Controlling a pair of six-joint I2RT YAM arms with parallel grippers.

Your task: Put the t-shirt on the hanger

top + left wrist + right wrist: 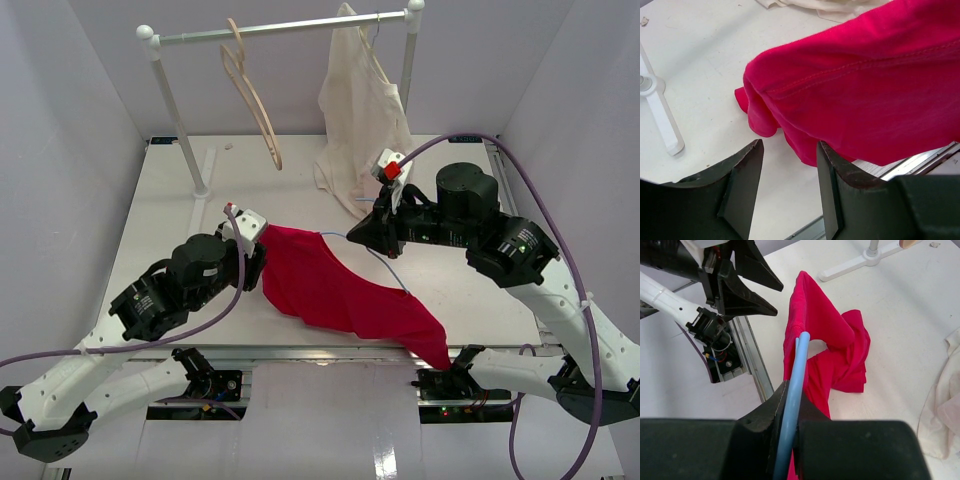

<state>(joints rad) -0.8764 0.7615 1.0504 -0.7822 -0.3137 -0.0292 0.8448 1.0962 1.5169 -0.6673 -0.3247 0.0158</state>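
The red t-shirt hangs from a hanger above the table, its right end drooping over the front edge. My right gripper is shut on the thin light-blue wire hanger. In the right wrist view the hanger runs out between my closed jaws and its far end enters a fold of the shirt, lifting that edge. My left gripper is open and empty at the shirt's left end. In the left wrist view its fingers straddle bare table just short of the shirt's hem.
A clothes rack stands at the back with a pale wooden hanger and a cream-white garment hanging to the table. The rack's white foot lies left of my left gripper. The table's front rail is close by.
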